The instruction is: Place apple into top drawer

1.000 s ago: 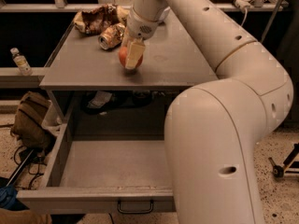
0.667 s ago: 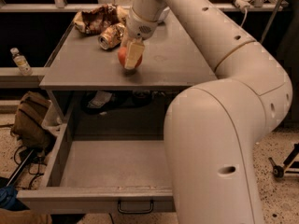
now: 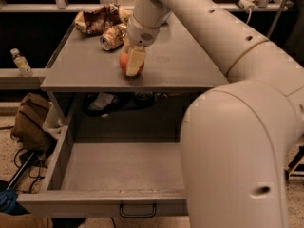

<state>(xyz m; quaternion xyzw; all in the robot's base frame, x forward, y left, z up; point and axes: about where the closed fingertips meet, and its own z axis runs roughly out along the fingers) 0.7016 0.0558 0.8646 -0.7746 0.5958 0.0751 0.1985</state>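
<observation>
The cream plastic gripper (image 3: 133,64) is clenched on the round red-orange apple (image 3: 123,62), which rests near the front edge of the matte grey tabletop (image 3: 180,65). Below, the wide shallow grey metal top drawer (image 3: 95,206) stands open. A crushed metallic can (image 3: 113,37) lies farther back.

Grips the red-orange apple (image 3: 123,63) with the end effector (image 3: 130,66) low on the grey tabletop (image 3: 180,65), close to its front edge, one pale finger (image 3: 136,61) pressed across the fruit's front. Shows a crushed can (image 3: 112,37) and a crumpled bag (image 3: 97,19) farther back towards the left rear corner, apart from the fruit. Also takes in the top drawer (image 3: 104,204) standing wide open below, dark handle (image 3: 137,211) at centre front.
</observation>
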